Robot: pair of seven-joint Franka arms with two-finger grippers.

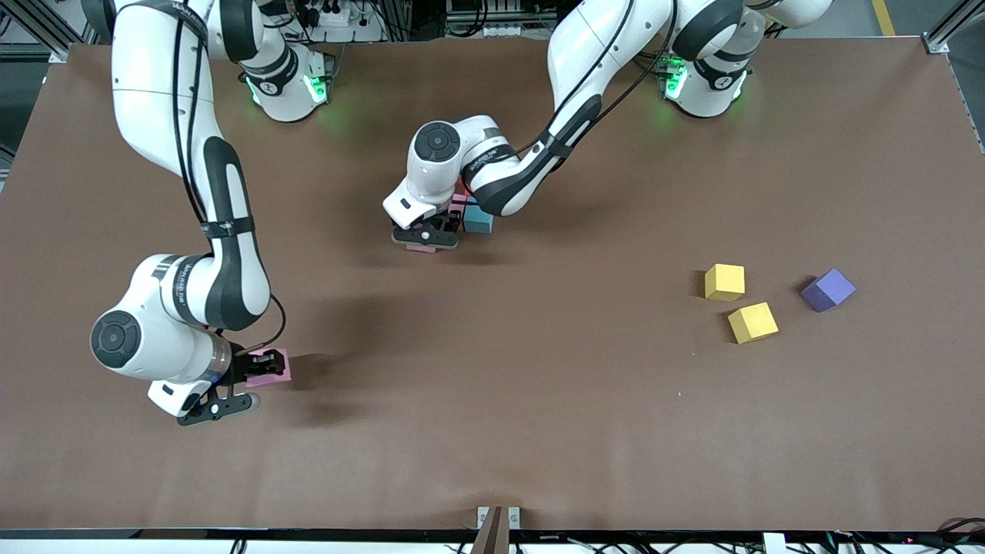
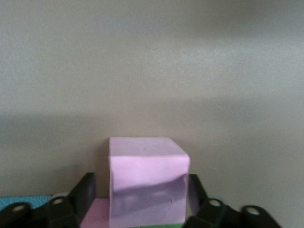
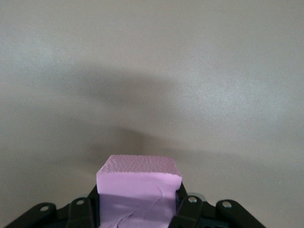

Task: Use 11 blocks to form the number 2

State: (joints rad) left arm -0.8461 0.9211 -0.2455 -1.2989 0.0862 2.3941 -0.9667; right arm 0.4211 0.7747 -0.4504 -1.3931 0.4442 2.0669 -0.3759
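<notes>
Evidently adding to the number 2 mid-table, the left gripper stands spread around a pink cube set there, while the right gripper pinches another pink cube, raised for carrying.

Brown matte table, metal frame rails at edges, cables along edges

Matte foam pink cube has a pebbled top; brown table looks dull, cloth-like.
</notes>
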